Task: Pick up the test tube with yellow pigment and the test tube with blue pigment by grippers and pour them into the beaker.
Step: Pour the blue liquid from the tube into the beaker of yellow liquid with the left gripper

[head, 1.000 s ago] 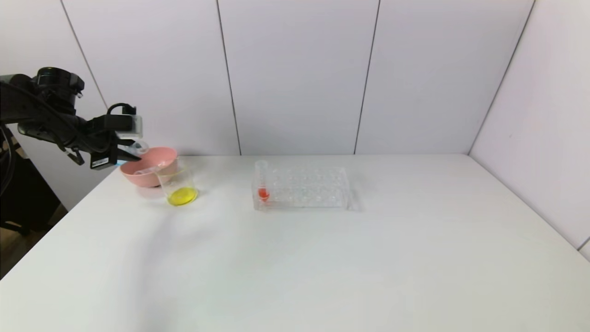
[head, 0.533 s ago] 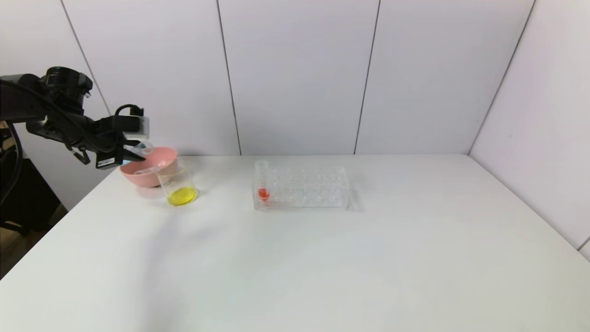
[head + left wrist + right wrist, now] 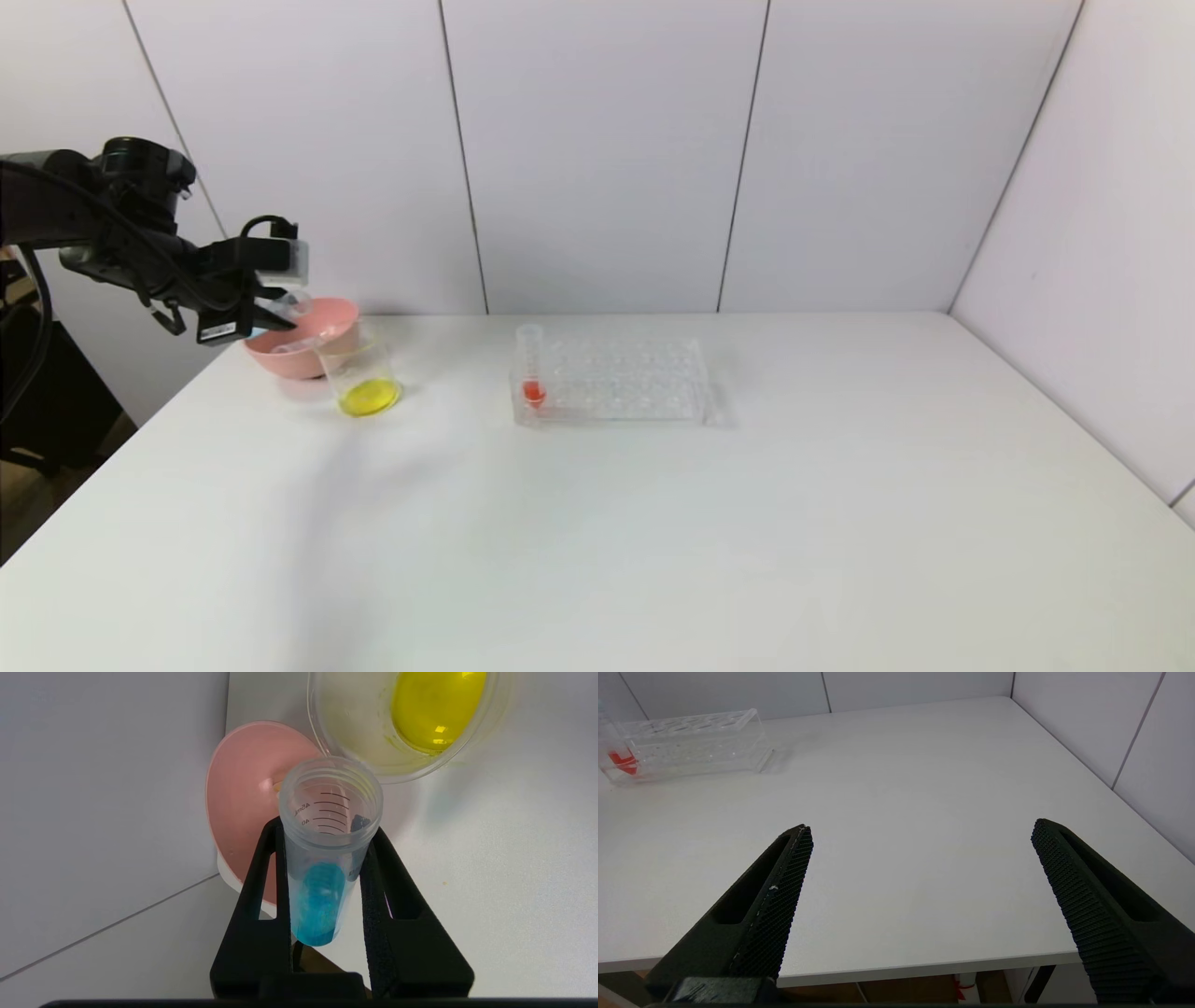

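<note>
Black left gripper point(image 3: 327, 858) clenched on slim clear test tube with blue pigment point(image 3: 322, 877) — tilted above pink bowl point(image 3: 303, 345), beside clear glass beaker point(image 3: 359, 373) holding yellow liquid. Black right gripper point(image 3: 920, 835) spread wide, raised at near table edge — idle.

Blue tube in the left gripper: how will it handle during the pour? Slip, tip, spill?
The test tube with blue pigment looks like smooth clear plastic, so it may slip in the left gripper, though the textured fingers clamp it mid-body. Only the bottom holds liquid, so it is probably light. The mouth is open, so tilting toward the beaker should spill readily.
</note>
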Tool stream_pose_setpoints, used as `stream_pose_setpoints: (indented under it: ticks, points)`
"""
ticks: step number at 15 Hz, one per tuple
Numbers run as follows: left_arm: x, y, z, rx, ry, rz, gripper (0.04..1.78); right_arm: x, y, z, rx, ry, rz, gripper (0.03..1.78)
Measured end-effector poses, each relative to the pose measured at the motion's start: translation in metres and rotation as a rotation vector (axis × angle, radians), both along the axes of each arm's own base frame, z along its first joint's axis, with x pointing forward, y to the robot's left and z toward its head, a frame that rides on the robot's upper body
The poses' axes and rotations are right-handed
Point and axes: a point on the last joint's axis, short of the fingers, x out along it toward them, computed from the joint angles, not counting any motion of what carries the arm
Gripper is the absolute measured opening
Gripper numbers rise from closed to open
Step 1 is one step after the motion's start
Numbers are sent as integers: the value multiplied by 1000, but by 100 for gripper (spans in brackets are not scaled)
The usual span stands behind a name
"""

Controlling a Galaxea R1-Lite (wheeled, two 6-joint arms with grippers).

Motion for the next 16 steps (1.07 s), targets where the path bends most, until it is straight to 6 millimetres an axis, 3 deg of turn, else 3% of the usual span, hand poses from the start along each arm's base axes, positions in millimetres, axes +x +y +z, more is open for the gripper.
stream_pose_setpoints:
  ticks: [16]
  points:
    - [5,-15,5,199,-31,-39,44,0,0,0,0,0,0,171]
